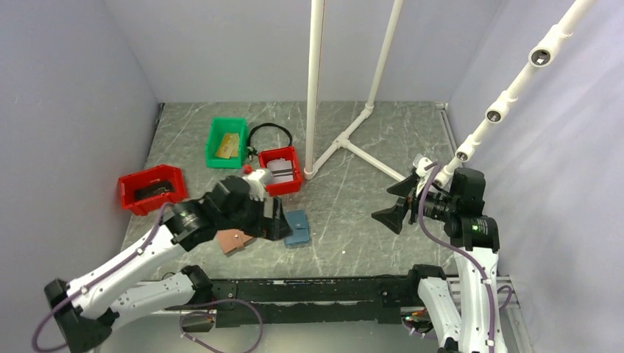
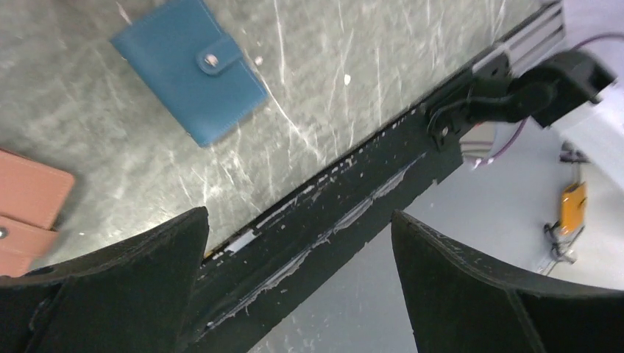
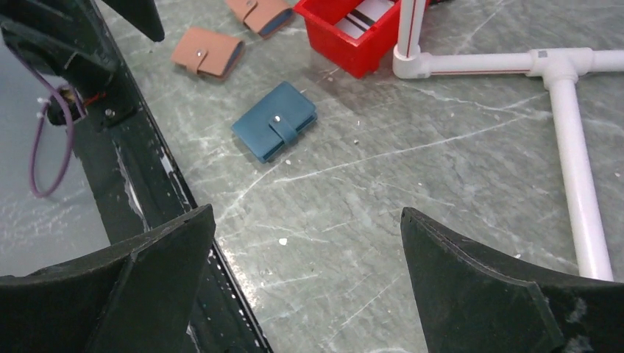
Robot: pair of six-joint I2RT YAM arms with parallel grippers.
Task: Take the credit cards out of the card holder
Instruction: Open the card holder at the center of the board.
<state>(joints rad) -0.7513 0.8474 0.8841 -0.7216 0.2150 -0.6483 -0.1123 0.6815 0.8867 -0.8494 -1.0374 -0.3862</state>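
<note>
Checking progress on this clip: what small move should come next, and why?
Probably lower the left gripper toward the blue card holder. It lies closed on the table with its snap tab fastened, no cards out. Both grippers are open and empty; the left is nearer than the right gripper.
</note>
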